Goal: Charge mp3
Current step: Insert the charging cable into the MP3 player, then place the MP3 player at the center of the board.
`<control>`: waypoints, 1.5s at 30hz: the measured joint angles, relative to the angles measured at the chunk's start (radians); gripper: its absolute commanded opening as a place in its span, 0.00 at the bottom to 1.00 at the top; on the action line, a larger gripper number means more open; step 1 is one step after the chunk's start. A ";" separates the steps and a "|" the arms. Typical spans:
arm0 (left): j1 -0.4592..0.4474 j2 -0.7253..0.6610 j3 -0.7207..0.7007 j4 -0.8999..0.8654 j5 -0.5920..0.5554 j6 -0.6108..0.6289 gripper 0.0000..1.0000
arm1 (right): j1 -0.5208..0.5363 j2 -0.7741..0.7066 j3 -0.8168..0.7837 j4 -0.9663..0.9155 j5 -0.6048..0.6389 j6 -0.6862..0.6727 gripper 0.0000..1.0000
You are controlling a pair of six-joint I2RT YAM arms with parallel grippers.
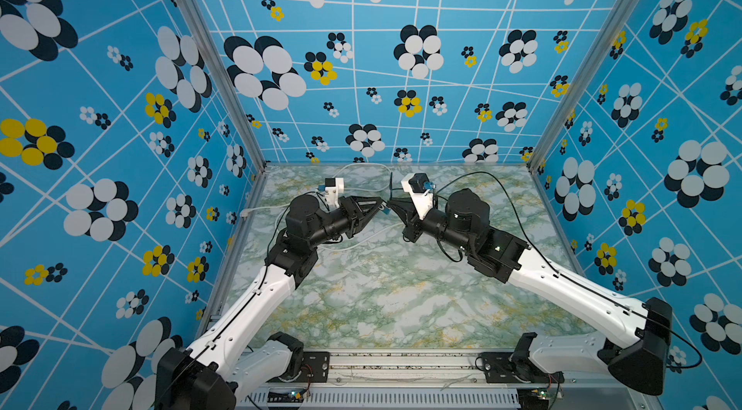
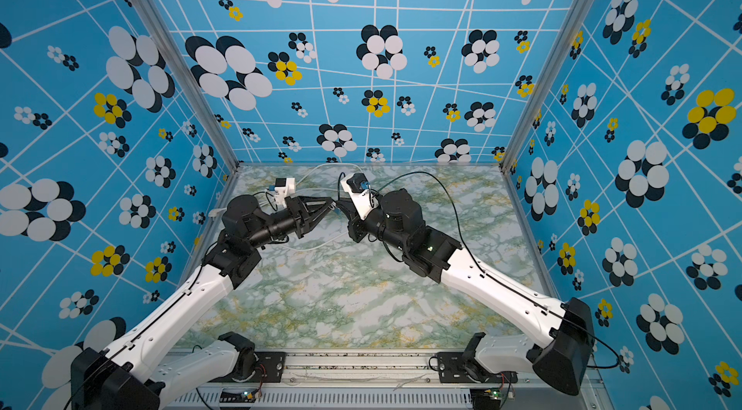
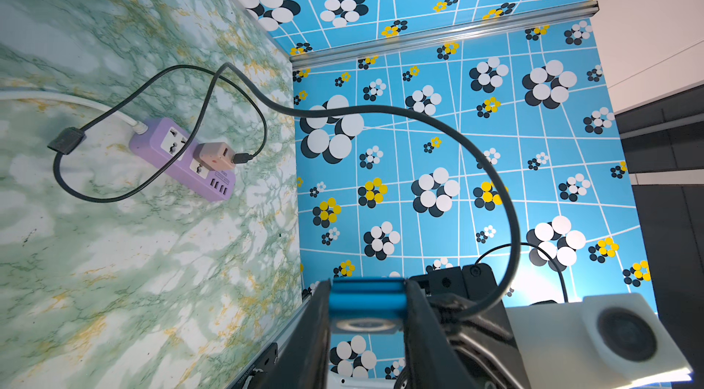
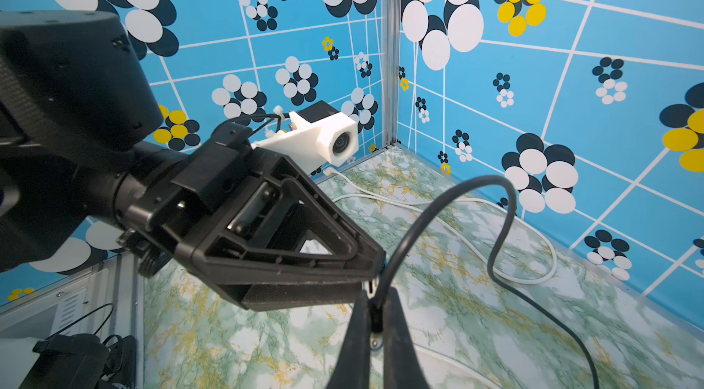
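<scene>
Left gripper (image 1: 379, 203): clamped on mp3 (image 3: 365, 301)
Right gripper (image 4: 376, 305): pinching cable (image 4: 449, 196) end
Cable: square its end to the mp3, push gently

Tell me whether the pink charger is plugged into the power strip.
Plugged in: the pink charger sits flush on the power strip's socket.
</scene>
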 measured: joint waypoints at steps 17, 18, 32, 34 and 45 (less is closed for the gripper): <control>0.040 -0.094 -0.105 -0.554 -0.081 0.090 0.00 | -0.007 -0.314 -0.105 -0.302 -0.019 0.273 0.99; 0.041 -0.066 -0.104 -0.609 -0.091 0.111 0.00 | -0.007 -0.345 -0.103 -0.314 -0.007 0.291 0.99; 0.025 0.472 0.009 -1.014 -0.220 0.381 0.36 | -0.055 -0.303 0.076 -0.724 0.249 0.461 0.99; 0.025 0.493 0.033 -1.021 -0.241 0.396 0.64 | -0.061 -0.308 0.076 -0.741 0.259 0.461 0.99; 0.082 0.280 0.168 -1.043 -0.399 0.452 0.99 | -0.283 -0.374 0.068 -0.838 0.328 0.439 0.99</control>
